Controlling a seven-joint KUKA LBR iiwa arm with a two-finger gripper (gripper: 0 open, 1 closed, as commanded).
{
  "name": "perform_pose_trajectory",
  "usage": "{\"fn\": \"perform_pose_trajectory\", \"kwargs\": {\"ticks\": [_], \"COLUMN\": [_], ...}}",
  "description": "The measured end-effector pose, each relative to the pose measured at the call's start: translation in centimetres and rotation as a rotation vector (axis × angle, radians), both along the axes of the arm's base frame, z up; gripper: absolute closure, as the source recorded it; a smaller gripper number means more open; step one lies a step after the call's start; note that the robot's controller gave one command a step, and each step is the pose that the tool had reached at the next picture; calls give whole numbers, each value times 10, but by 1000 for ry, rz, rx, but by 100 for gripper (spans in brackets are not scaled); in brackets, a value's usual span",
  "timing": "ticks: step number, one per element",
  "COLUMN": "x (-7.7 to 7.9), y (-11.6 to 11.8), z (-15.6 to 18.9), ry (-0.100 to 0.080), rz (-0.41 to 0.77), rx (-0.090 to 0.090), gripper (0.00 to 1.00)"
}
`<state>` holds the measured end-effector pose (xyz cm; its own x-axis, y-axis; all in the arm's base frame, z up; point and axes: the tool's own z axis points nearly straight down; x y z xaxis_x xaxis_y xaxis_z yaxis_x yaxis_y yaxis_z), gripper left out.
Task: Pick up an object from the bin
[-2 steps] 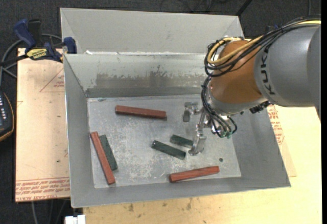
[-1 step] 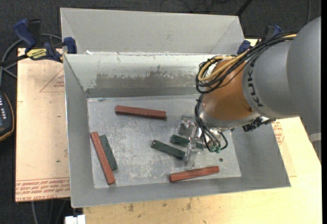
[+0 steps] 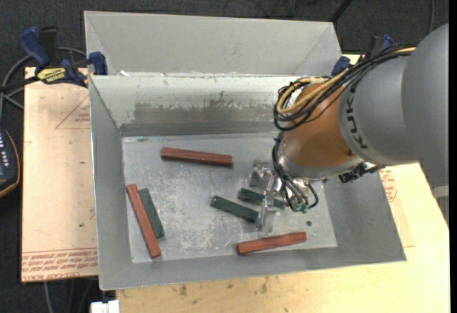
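Note:
My gripper [image 3: 264, 199] is down at the bin floor, right of centre, and stands open. One finger sits above and one below the right end of a short dark green block [image 3: 250, 196], which lies on the floor between them. A longer dark green stick [image 3: 233, 208] lies just left of it, slanting down to the right. A red-brown stick [image 3: 271, 243] lies just below the gripper, near the front wall.
Another red-brown stick [image 3: 196, 156] lies near the back of the floor. At the left a long red-brown stick [image 3: 143, 221] and a dark green stick [image 3: 151, 213] lie side by side. The arm's bulk overhangs the bin's right side.

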<state>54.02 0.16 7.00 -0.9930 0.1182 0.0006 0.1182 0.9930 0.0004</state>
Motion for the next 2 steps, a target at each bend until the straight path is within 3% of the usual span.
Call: {"fn": "perform_pose_trajectory", "kwargs": {"ticks": [1, 2], "x": [2, 3], "y": [-1, 0], "z": [2, 27], "ry": [-8, -5], "rz": [-1, 1], "rx": [-1, 0], "gripper": [100, 100]}}
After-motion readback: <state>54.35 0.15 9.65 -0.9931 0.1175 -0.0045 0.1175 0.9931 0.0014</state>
